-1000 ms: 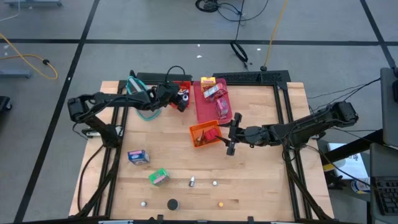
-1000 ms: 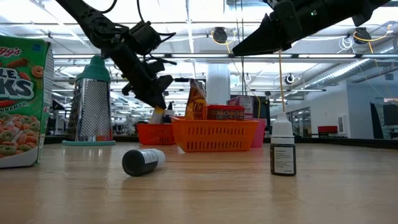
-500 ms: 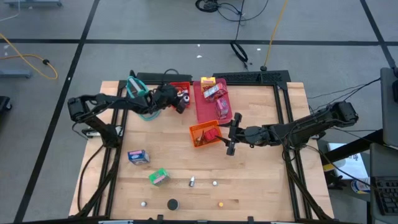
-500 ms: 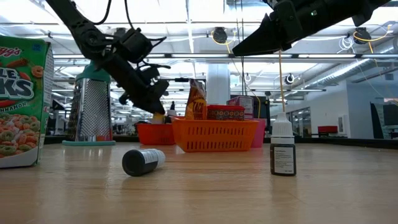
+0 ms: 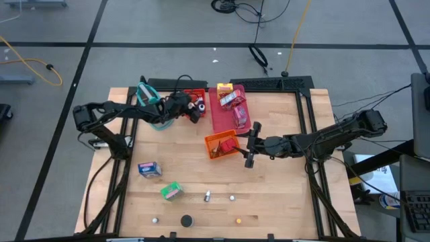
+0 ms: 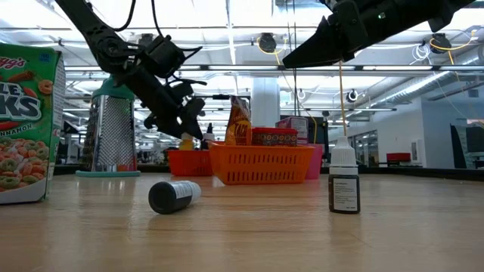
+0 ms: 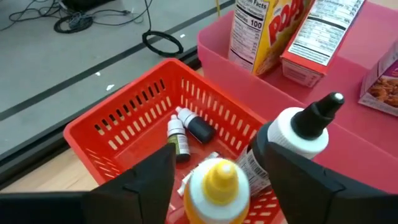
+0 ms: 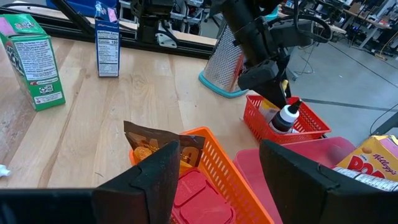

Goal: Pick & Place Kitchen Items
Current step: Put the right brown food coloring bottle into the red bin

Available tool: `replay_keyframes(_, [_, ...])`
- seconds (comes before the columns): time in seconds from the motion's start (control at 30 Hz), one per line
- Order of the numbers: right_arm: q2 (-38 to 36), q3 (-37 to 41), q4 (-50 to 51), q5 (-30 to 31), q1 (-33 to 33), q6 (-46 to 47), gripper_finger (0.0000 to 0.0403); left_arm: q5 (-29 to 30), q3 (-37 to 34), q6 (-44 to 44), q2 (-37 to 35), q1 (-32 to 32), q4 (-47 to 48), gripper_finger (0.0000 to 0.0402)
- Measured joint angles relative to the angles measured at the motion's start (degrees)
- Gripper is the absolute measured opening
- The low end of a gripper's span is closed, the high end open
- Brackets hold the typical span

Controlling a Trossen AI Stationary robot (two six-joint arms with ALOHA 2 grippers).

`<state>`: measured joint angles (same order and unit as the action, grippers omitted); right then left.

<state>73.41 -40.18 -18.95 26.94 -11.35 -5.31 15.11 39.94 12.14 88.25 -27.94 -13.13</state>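
Observation:
My left gripper (image 5: 194, 107) hangs open over the red basket (image 7: 124, 115) at the far left-centre of the table. A yellow-capped bottle (image 7: 219, 183) stands upright in the basket between the two fingers, with a gap on either side. A white bottle with a black tip (image 7: 305, 127) stands beside it. Two tiny bottles (image 7: 180, 134) lie on the basket floor. My right gripper (image 5: 250, 144) hovers open and empty by the right side of the orange basket (image 5: 220, 144), which holds a brown packet (image 8: 155, 146) and a red box.
A pink tray (image 5: 225, 119) with cereal boxes lies right of the red basket, and a teal-based grater (image 5: 151, 102) stands to its left. A blue box (image 5: 148, 169), a green box (image 5: 171, 191), two small bottles (image 5: 207, 196) and several caps are scattered toward the near edge.
My left gripper has carried the yellow-capped bottle a little toward the table's left edge and down into the red basket. Its fingers now stand wider apart. The bottle stands in the basket, free of them. My right arm has kept still.

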Motion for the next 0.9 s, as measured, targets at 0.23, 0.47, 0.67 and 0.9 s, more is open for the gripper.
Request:
replay_keyframes(0.23, [0.0, 0.0, 0.0, 0.0, 0.0, -0.1, 0.0212, 0.0, 0.0, -1.3, -3.4, 0.0, -0.9, 0.0261])
replay_keyframes(0.47, [0.0, 0.0, 0.0, 0.0, 0.0, -0.1, 0.0212, -0.6, 0.0, -1.4, -10.9, 1.5, 0.0, 0.0249])
replay_keyframes(0.67, [0.0, 0.0, 0.4, -3.9, 0.0, 0.1, 0.0212, -10.7, 0.0, -1.6, -14.9, 6.0, -0.5, 0.025])
replay_keyframes(0.9, [1.6, 0.0, 2.1, -16.8, -1.3, 2.9, 0.0212, -12.3, 0.0, -2.2, -15.3, 12.8, -0.5, 0.025])
